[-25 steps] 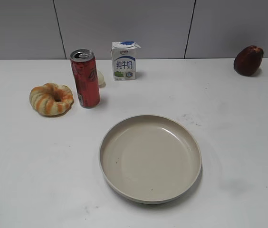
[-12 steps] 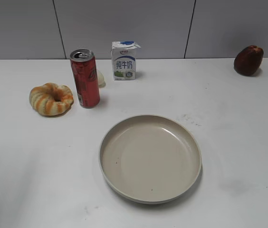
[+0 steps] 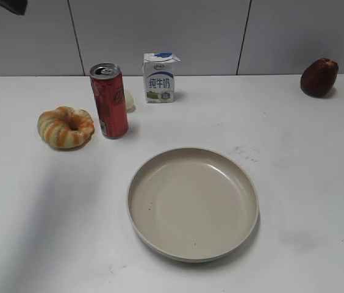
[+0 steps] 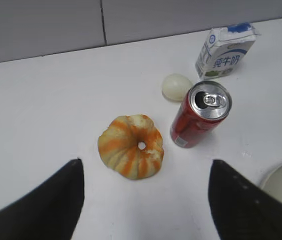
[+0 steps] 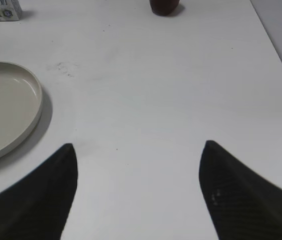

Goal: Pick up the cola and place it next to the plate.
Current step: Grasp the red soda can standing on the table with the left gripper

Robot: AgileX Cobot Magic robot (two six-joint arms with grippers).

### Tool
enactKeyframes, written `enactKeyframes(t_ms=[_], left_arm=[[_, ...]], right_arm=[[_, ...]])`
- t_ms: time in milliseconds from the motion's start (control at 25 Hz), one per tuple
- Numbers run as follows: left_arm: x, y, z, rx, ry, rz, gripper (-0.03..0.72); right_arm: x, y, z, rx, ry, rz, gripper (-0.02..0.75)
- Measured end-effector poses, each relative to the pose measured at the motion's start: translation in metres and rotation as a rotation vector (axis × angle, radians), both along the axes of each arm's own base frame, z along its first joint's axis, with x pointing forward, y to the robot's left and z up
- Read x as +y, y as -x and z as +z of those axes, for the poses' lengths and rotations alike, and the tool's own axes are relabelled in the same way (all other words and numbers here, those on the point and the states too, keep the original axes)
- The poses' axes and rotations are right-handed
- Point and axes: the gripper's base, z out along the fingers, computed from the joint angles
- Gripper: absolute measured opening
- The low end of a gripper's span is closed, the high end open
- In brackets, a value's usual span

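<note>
So we see the cola [image 3: 109, 101] upright on the white counter [image 3: 294, 183], back left, well apart from the plate [image 3: 193, 203], which sits front-centre with nothing on it. Just left of the cola lies the striped ring bread [image 3: 66, 127], close but not touching. Behind the cola, a small pale round thing [image 3: 129, 101] peeks out, and the milk carton [image 3: 160, 77] stands further back near the wall. Far right at the back sits a dark red fruit [image 3: 318, 77]. In the exterior view only a dark bit of the left arm [image 3: 4, 5] shows at the top left corner. From the left wrist view, the left tool [image 4: 143, 200] hovers above the counter with its two dark fingers [image 4: 41, 205] spread wide, gripping nothing; the bread [image 4: 131, 146] is between them ahead, the cola [image 4: 201, 120] up and to the right of it, silver top with pull tab facing us, the pale round thing [image 4: 176, 86] and carton [image 4: 225, 51] beyond. From the right wrist view, the right tool [image 5: 138, 195] is also spread open over bare counter, holding nothing; the plate's rim [image 5: 37, 107] is at the left edge, the dark fruit [image 5: 165, 6] at the top.
</note>
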Motion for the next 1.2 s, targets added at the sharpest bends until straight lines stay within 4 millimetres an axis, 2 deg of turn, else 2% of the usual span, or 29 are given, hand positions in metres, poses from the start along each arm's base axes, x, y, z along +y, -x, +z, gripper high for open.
enactKeyframes(t_ms=[240, 520, 720, 1000, 1200], left_arm=[[-0.046, -0.045, -0.005, 0.125, -0.081, -0.124, 0.585], [-0.097, -0.086, -0.034, 0.21, -0.142, -0.208, 0.585], [-0.107, -0.103, -0.062, 0.254, -0.16, -0.208, 0.585], [-0.114, -0.115, -0.093, 0.311, -0.164, -0.209, 0.585], [-0.119, -0.118, -0.099, 0.293, -0.161, -0.228, 0.585]], right_arm=[[0.0, 0.0, 0.0, 0.0, 0.0, 0.0, 0.571], [0.0, 0.0, 0.0, 0.0, 0.0, 0.0, 0.571], [0.0, 0.0, 0.0, 0.0, 0.0, 0.0, 0.571], [0.0, 0.0, 0.0, 0.0, 0.0, 0.0, 0.571], [0.0, 0.0, 0.0, 0.0, 0.0, 0.0, 0.571]])
